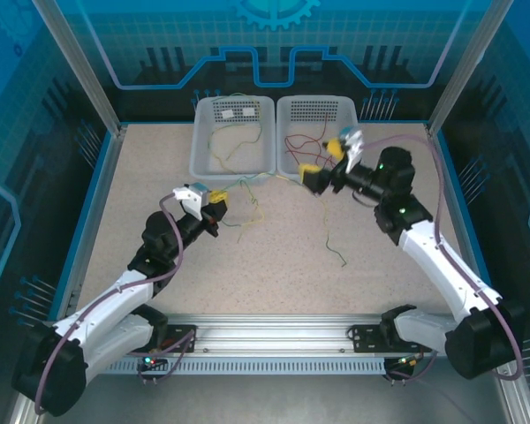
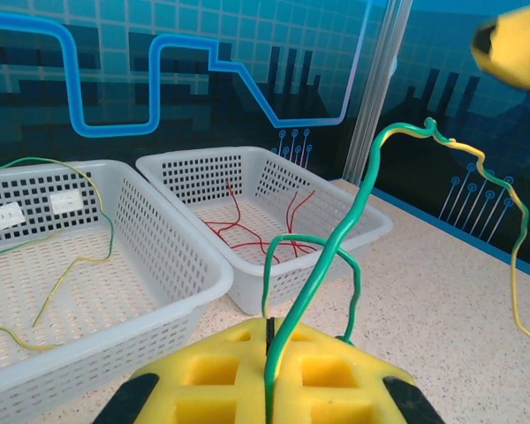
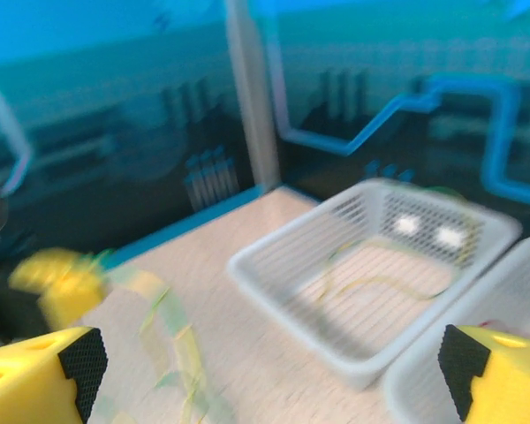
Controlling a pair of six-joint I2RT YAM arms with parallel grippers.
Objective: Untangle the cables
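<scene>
My left gripper (image 1: 215, 209) is over the table's middle left, its yellow pads (image 2: 203, 371) shut on a green cable (image 2: 337, 243). That cable rises, loops, and has a yellowish length (image 2: 515, 265) trailing to the right. More green and yellow strands (image 1: 246, 196) hang in the air ahead of it. My right gripper (image 1: 322, 160) hovers at the near rim of the right basket (image 1: 287, 163), fingers (image 3: 37, 378) wide open with nothing between them. Red cables (image 2: 247, 231) lie in that basket. The held cable's green-yellow far end hangs loose over the table.
Two white perforated baskets stand side by side at the back; the left basket (image 1: 201, 163) holds yellow-green cables (image 2: 66, 274). Blue walls and metal posts (image 1: 79, 66) surround the speckled table (image 1: 274, 274). The right wrist view is motion-blurred.
</scene>
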